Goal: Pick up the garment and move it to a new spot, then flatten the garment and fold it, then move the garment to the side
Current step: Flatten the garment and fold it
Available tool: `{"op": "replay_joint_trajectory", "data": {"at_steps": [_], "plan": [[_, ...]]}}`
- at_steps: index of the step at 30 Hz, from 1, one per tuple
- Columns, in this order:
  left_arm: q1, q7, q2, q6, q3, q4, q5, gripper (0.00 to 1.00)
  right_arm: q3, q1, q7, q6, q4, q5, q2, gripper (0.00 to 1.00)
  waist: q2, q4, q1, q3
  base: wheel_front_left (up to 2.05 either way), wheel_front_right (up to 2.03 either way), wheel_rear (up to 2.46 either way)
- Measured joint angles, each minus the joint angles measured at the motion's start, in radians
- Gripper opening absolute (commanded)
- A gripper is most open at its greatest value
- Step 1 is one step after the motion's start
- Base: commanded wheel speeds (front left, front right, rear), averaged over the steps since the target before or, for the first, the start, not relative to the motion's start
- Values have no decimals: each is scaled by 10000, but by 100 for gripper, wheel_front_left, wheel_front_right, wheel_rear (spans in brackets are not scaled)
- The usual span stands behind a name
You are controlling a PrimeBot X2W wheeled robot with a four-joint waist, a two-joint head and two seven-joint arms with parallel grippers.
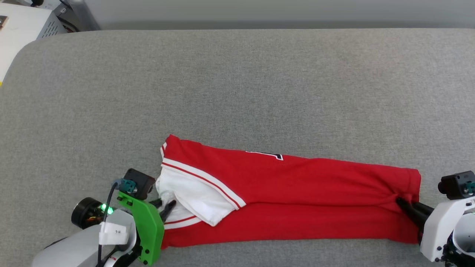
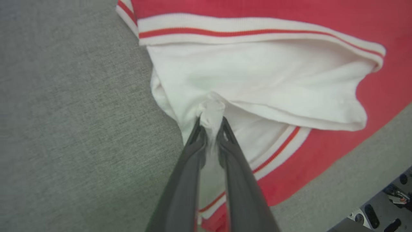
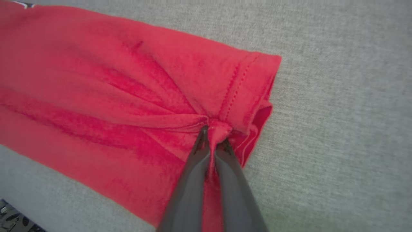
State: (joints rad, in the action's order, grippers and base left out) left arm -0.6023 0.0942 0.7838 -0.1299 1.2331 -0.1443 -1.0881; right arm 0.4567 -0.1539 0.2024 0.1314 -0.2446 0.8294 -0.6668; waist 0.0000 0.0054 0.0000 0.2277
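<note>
The garment point(image 1: 289, 193), a red jersey with white sleeves and striped trim, lies folded into a long band across the near part of the grey padded surface point(image 1: 237, 81). A corner of a black numeral peeks out at its far edge. My left gripper point(image 1: 169, 205) sits at the band's left end, its fingers pinching a tuft of white sleeve fabric point(image 2: 210, 112). My right gripper point(image 1: 399, 201) is at the right end, shut on a bunched bit of the red hem point(image 3: 219, 129). Wrinkles fan out from that pinch in the right wrist view.
The grey surface stretches wide beyond the garment, toward the far edge and both sides. A white box point(image 1: 18, 26) with cables stands off the far left corner. The surface's near edge runs just below the garment.
</note>
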Motion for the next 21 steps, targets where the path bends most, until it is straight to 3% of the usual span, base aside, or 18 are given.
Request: {"op": "replay_joint_trajectory", "data": {"at_steps": [4, 11, 16, 21], "plan": [[261, -945, 82, -523, -291, 81, 98, 100, -349, 128, -50, 0, 621, 232, -77, 100, 0, -19, 0, -243, 0, 0, 0], [837, -2922, 334, -2046, -1241, 744, 397, 100, -1848, 516, 161, 0, 1760, 963, -614, 100, 0, -29, 0, -669, 0, 0, 0], [1070, -3434, 205, -2997, -2048, 941, 867, 100, -2717, 909, 1289, 0, 1670, 1942, -782, 100, 0, 102, 0, -731, 0, 0, 0], [1563, -3499, -349, -3661, -3246, 1174, 2075, 100, -3003, 1141, 2466, 0, 1164, 2529, -834, 100, 0, 271, 0, -643, 0, 0, 0]]}}
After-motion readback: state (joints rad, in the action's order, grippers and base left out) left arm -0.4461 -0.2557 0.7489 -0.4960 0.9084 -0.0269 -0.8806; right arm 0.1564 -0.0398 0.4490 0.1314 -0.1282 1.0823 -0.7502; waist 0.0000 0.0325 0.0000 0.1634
